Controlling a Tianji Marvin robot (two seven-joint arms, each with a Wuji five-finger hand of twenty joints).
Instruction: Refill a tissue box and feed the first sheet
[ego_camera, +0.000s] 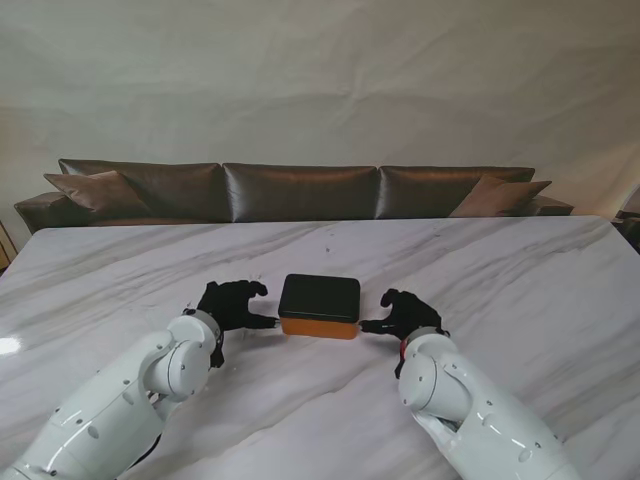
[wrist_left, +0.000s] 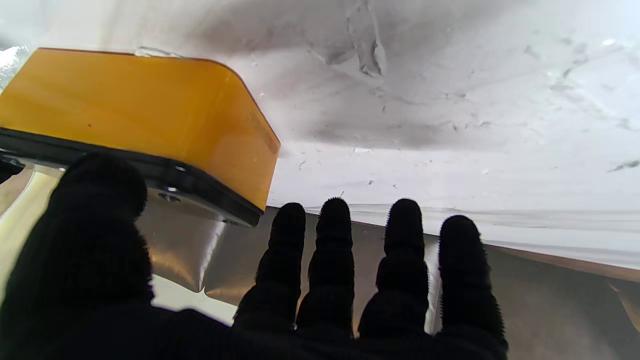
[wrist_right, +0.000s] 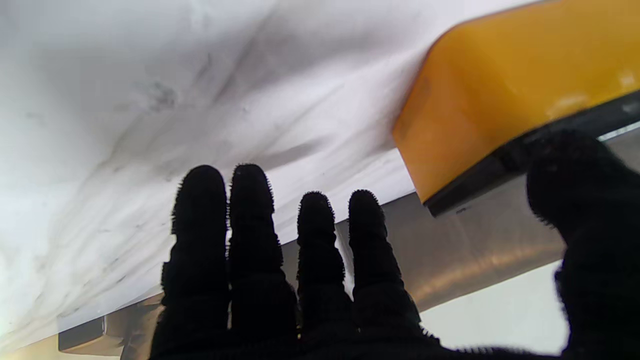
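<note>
Left hand (ego_camera: 232, 304) and right hand (ego_camera: 402, 314), black-gloved, fingers spread, gripping nothing, flanking orange rectangular tissue box with black top (ego_camera: 319, 306).

Box resting mid white grey-veined marble worktop (ego_camera: 500, 270), thumbs at its short ends, actual contact unclear; remaining fingers (wrist_left: 330, 260) apart over bare marble. Beyond far edge, long dark brown leather sofa (ego_camera: 300, 190) with cushions against pale draped backdrop (ego_camera: 320, 80).

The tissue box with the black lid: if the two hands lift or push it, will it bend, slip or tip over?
The tissue box looks rigid: straight orange walls, rounded corners, so probably no bending. Its glossy sides may slip. It sits low and wide on the marble table, so tipping seems unlikely.
</note>
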